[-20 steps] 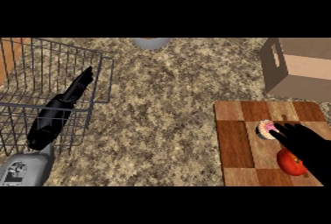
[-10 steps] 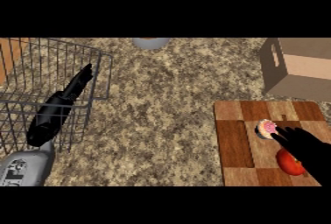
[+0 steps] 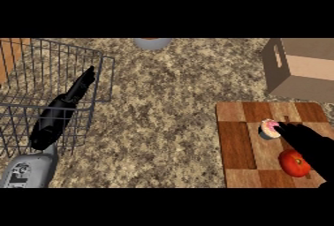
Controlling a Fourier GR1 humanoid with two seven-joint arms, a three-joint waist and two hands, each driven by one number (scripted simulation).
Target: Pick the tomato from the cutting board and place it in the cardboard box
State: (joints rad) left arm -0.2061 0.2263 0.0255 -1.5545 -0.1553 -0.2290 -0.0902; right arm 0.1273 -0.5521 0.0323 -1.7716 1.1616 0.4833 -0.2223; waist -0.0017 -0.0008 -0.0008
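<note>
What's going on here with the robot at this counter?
The robot's right hand is over the wooden cutting board, right beside the tomato, which lies on the board near a small pink-topped item. The tomato is not yet in the cardboard box, which stands beyond the board at the far right. The left hand rests open at the left, over a wire basket.
</note>
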